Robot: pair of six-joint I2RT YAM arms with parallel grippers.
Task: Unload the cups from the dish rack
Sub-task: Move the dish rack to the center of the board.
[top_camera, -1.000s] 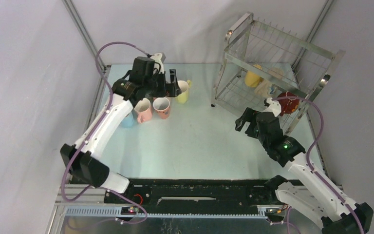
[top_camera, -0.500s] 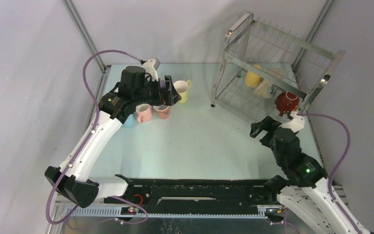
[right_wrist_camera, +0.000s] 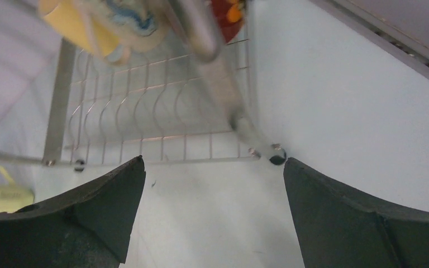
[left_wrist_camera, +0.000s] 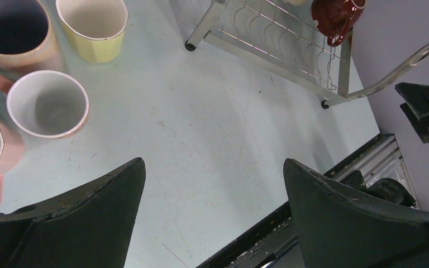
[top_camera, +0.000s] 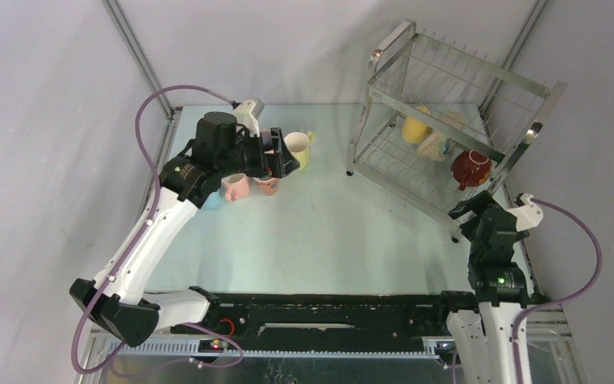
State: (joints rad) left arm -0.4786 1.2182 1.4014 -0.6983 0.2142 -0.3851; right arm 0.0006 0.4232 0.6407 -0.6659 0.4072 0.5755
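Note:
The chrome wire dish rack (top_camera: 457,88) stands at the back right. Its lower tier holds a yellow mug (top_camera: 414,128), a cream patterned mug (top_camera: 436,146) and a dark red mug (top_camera: 470,168). Several mugs stand on the table at the left: a yellow one (top_camera: 297,149), two pink ones (top_camera: 236,188) and a light blue one (top_camera: 210,198). My left gripper (top_camera: 276,162) hovers over these mugs, open and empty (left_wrist_camera: 213,163). My right gripper (top_camera: 467,211) is open and empty (right_wrist_camera: 213,161) by the rack's near corner, facing its lower tier (right_wrist_camera: 156,111).
The rack's near foot (right_wrist_camera: 277,156) stands just past my right fingertips. Grey walls close in on the left, back and right. A black rail (top_camera: 328,308) runs along the table's near edge.
My right arm has pulled back from the table's middle to the right, near the rack's near corner. My left arm has drawn slightly toward the near side above the mugs.

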